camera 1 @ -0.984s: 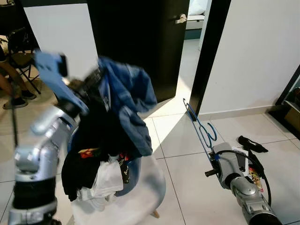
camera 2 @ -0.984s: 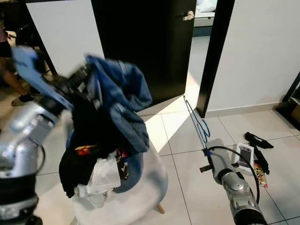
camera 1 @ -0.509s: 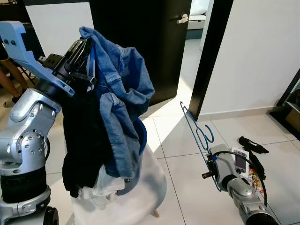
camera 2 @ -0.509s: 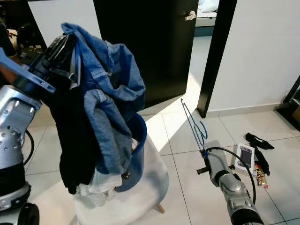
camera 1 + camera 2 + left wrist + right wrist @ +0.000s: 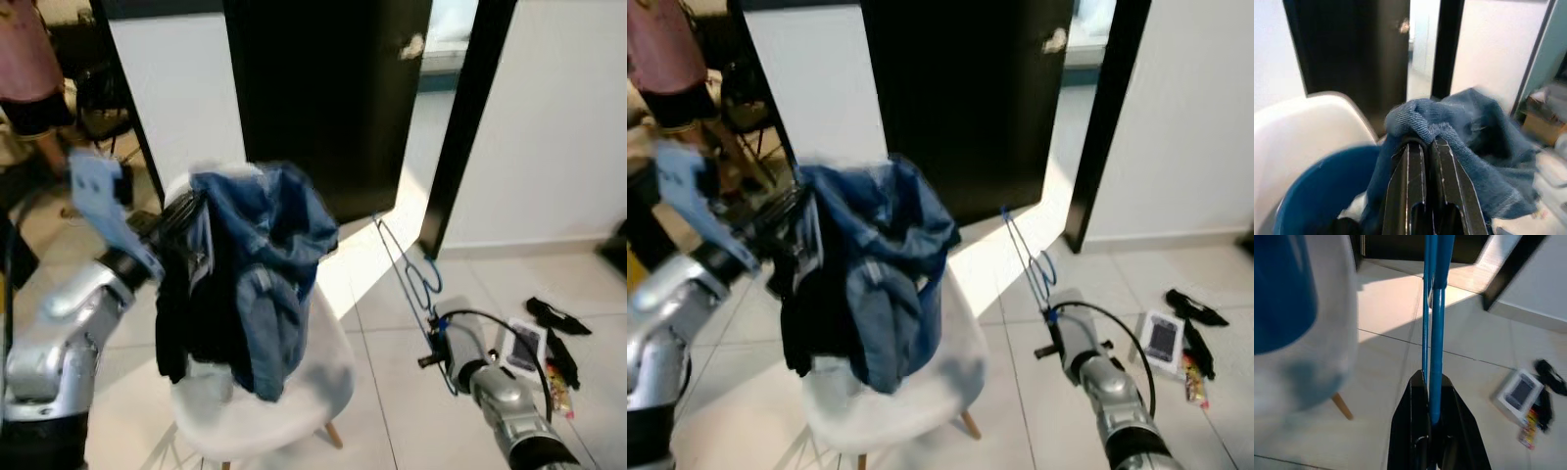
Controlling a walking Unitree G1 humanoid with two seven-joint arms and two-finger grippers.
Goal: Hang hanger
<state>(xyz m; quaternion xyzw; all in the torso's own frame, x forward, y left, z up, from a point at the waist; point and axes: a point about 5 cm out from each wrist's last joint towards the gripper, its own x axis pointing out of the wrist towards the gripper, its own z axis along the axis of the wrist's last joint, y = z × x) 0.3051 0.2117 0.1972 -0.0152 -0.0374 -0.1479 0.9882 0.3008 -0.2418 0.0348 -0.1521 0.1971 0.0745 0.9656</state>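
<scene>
Right tool [image 5: 1431, 423] clamps blue hanger [image 5: 1436, 323]; left tool [image 5: 1423, 147] grips denim garment [image 5: 1484, 142].

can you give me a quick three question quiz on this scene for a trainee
1. True or false: the right gripper is shut on the thin blue wire hanger.
2. What does the left gripper hold?
A. the white box on the floor
B. the bunched blue denim garment
C. the door handle
3. Fill in: the round blue plastic basket sits on the white moulded ______.

Key
1. True; its black fingers pinch the hanger's wires.
2. B; the fingers are closed on a fold of denim, lifted above the basket.
3. chair
</scene>
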